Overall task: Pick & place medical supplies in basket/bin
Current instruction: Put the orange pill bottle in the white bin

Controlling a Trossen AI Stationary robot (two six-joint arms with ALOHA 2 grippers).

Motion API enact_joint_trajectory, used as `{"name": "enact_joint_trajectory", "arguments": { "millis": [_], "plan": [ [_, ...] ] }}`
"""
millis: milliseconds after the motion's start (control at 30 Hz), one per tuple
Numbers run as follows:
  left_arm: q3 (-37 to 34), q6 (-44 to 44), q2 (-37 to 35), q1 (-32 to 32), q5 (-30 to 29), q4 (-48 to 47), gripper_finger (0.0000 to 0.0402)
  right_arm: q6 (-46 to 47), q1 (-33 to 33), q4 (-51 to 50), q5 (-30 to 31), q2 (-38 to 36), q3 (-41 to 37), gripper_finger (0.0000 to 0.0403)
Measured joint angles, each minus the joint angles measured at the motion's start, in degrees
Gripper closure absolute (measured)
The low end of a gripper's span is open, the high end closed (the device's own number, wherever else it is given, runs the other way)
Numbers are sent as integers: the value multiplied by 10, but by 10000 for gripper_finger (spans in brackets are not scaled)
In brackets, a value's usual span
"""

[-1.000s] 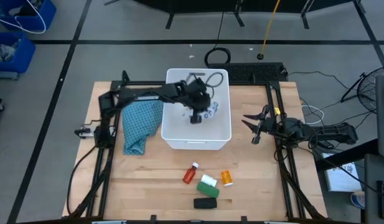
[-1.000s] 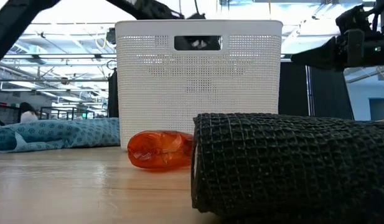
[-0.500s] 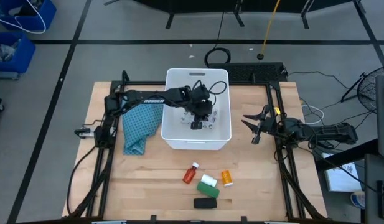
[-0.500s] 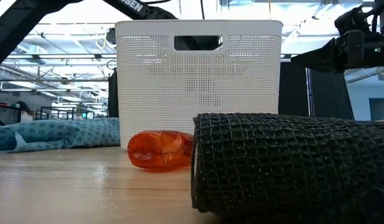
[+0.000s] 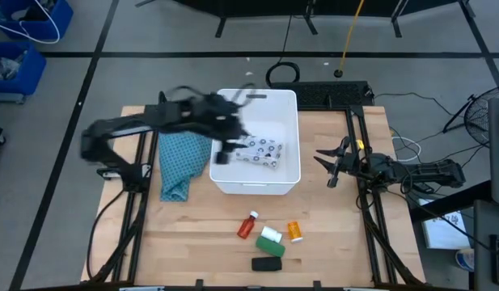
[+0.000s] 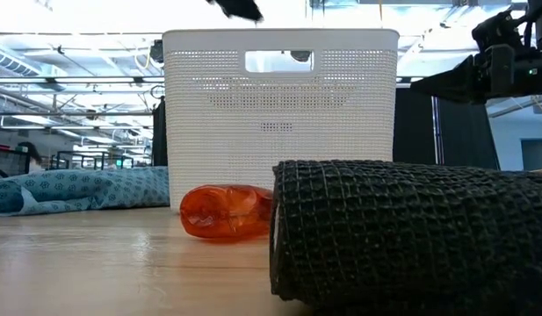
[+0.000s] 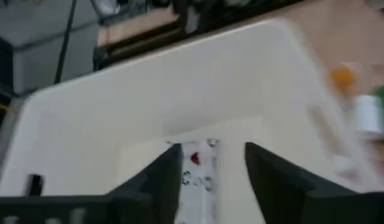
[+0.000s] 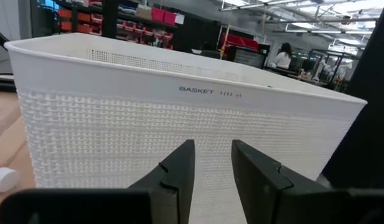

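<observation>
The white basket (image 5: 257,144) is seen in the middle of the high view, on the wooden table (image 5: 192,234). A flat white packet with dark dots (image 5: 261,151) is lying inside it, toward its right side. The left gripper (image 5: 221,152) is blurred over the basket's left edge; in the left wrist view its two fingers (image 7: 165,174) are held apart with nothing between them, and the packet is seen below the gap. The right gripper (image 5: 331,167) is parked at the right of the frame, beside the basket — its fingers are a little apart and empty. In the lower middle, five things are grouped close together: a red bottle (image 5: 248,225), a white bottle beside a green roll (image 5: 271,246), a small orange bottle (image 5: 294,231) and a black bar (image 5: 266,264). A teal cloth (image 5: 183,166) is spread left of the basket.
</observation>
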Motion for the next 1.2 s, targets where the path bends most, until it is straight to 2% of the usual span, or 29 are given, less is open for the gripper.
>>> {"name": "enact_joint_trajectory", "arguments": {
  "millis": [133,167,267,400,467,567,667,733,833,1067,1200],
  "plan": [
    [-99,-15,-115,-23,5,17,366,-24,0,0,-1,0,0,303],
    [-139,-28,-143,-26,19,31,383,-24,0,0,-1,0,0,303],
    [-293,-86,-236,-27,69,106,388,-25,0,0,-1,0,0,303],
    [-519,-172,-335,-42,83,344,398,-22,0,0,-1,0,0,303],
    [-615,-204,-365,-48,55,503,397,-22,0,1,0,0,0,303],
    [-737,-208,-384,-56,9,720,399,-22,0,3,-1,0,0,303],
    [-833,-181,-383,-66,-6,883,399,-21,0,10,-1,0,0,303],
    [-877,-162,-381,-65,-18,943,399,-21,0,12,-1,0,0,303],
    [-916,-154,-377,-64,-26,964,400,-19,0,22,-1,0,0,303],
    [-912,-141,-364,-64,-66,934,399,-15,0,20,-6,0,-1,303],
    [-910,-143,-364,-64,-96,932,391,-15,1,11,-65,9,16,303]
  ]
}}
